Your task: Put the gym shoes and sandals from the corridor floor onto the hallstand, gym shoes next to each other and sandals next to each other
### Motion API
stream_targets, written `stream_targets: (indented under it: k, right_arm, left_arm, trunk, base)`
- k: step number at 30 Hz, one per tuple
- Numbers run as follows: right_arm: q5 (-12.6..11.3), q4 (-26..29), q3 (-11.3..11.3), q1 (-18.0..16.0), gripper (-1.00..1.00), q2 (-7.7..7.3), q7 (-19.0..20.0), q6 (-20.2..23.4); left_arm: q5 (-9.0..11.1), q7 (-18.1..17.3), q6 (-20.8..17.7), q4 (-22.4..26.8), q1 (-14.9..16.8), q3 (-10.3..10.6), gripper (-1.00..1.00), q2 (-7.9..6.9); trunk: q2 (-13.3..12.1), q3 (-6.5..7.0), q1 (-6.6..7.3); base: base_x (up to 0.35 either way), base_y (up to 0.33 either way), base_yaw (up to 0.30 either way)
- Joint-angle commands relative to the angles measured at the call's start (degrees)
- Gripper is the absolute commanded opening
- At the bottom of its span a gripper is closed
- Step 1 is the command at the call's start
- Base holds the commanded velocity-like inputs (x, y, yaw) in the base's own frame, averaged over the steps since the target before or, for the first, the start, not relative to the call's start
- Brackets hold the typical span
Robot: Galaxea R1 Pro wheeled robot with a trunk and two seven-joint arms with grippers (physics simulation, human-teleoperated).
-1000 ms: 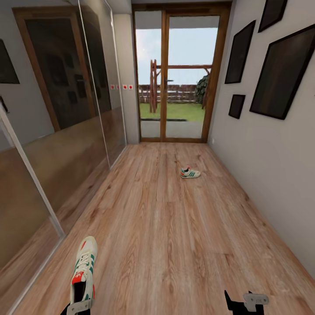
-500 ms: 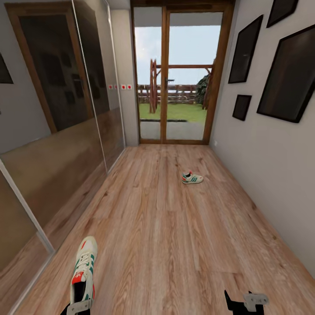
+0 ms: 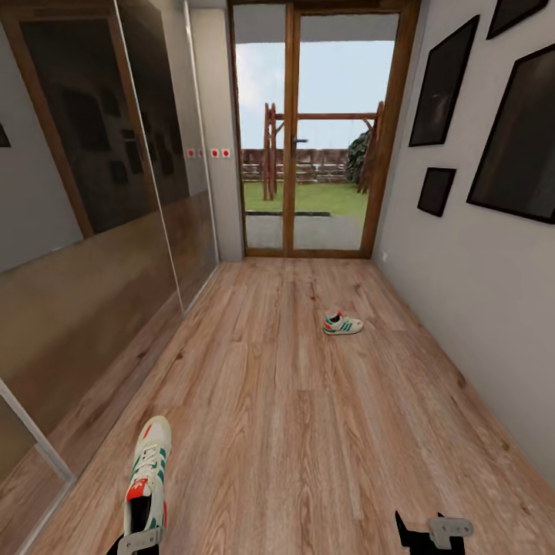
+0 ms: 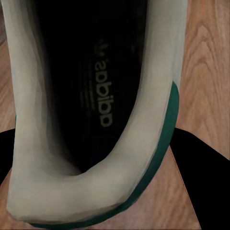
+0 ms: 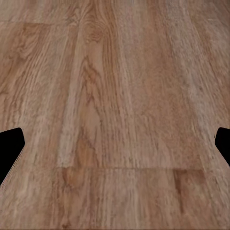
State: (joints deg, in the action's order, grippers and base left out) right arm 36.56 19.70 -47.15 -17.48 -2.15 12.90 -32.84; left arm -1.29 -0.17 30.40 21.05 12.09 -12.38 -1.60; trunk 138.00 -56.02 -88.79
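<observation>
Robot rolling down corridor — far gym shoe [image 3: 342, 324] now lower and nearer in head view than a second ago; glass door looms larger. Second pickup approaching. Left end effector [image 3: 139, 539] holding first gym shoe [image 3: 148, 478] by heel, above corridor floor [image 3: 293, 432]. Left wrist view shows dark insole, printed logo — head view doesn't. Right end effector [image 5: 115, 143] spread wide, empty, over bare planks.

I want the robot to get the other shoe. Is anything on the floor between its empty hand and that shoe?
Nothing visible. Bare floor lies between the open right hand and the far shoe near the glass door. The left hand already holds one shoe.
</observation>
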Motion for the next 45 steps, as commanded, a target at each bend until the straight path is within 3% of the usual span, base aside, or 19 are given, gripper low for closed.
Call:
stream_targets:
  k: [1, 45]
  right_arm:
    - [0.2, 0.0, -0.5, -0.1, 1.00, 0.02, 0.4, -0.2]
    - [0.2, 0.0, -0.5, -0.1, 1.00, 0.09, 0.5, -0.2]
  left_arm:
    - [-0.2, -0.1, 0.2, 0.0, 0.0, -0.2, -1.00, 0.02]
    - [-0.2, -0.1, 0.2, 0.0, 0.0, -0.2, -1.00, 0.02]
  trunk:
    - [0.0, -0.05, -0.02]
    - [0.0, -0.04, -0.02]
  base:
    - [0.336, 0.000, 0.000]
    - [0.335, 0.002, -0.008]
